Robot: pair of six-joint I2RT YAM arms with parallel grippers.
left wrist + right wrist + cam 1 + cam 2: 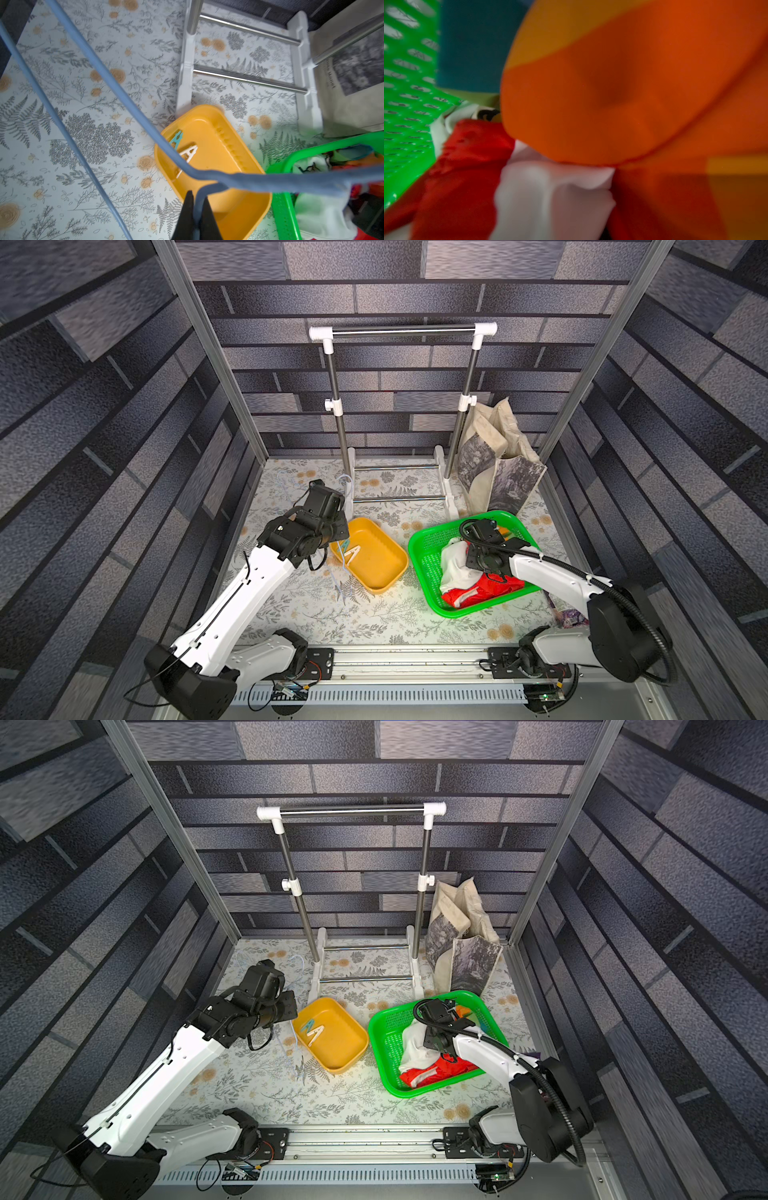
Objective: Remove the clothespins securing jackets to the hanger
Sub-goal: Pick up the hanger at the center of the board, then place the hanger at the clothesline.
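Observation:
My left gripper [196,199] is shut on the thin pale blue hanger [116,89], whose bare wire runs out across the left wrist view above the floor. Two clothespins lie side by side in the yellow tray [386,572], one teal [343,549] and one white [353,552]; both also show in the left wrist view. The jackets [478,585], white and red-orange, lie crumpled in the green basket [424,556]. My right gripper [471,549] is sunk among them. Its wrist view is filled with blurred orange, red and white cloth, and its fingers are hidden.
The steel clothes rack [403,331] with white joints stands at the back, its foot just behind the yellow tray. A beige printed tote bag [494,464] leans at the back right, beside the green basket. Patterned floor lies between the arms at the front.

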